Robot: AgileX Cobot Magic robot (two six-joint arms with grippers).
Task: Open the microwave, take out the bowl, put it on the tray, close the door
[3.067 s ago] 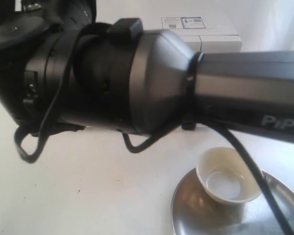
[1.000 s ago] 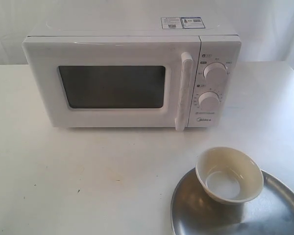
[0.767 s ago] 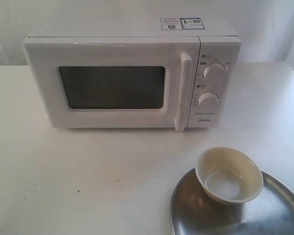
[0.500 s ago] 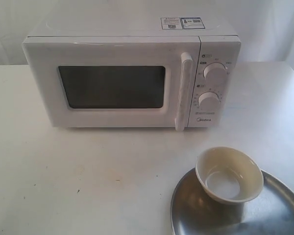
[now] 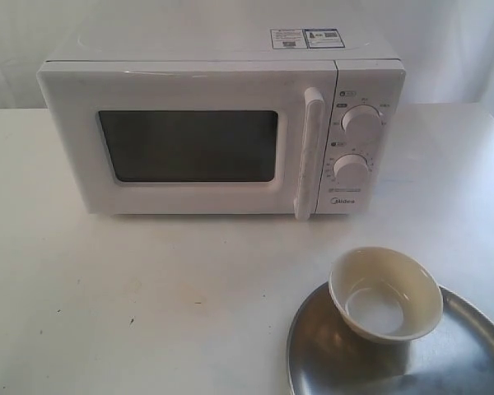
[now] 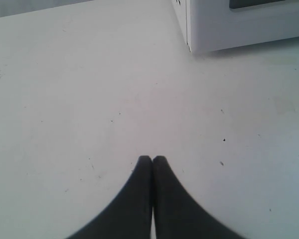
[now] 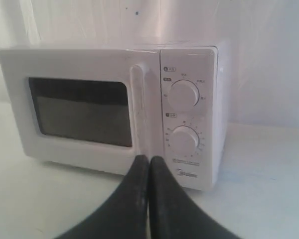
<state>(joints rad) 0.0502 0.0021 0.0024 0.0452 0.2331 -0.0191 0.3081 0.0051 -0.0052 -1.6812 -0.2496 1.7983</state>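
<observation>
The white microwave stands at the back of the table with its door shut flat and the bar handle upright. The cream-white bowl sits upright on the steel tray at the front right. Neither gripper shows in the exterior view apart from a dark sliver at the right edge. My left gripper is shut and empty over bare table, near the microwave's corner. My right gripper is shut and empty, facing the microwave's front below the handle.
The table is white with small dark specks. A white curtain hangs behind the microwave. Two round knobs sit on the panel right of the door. Stickers lie on the microwave's top.
An arm that filled the exterior view 3.1 s ago has pulled out of sight. Since one second ago the microwave, bowl and tray have not moved; a dark sliver was already there at the right edge.
</observation>
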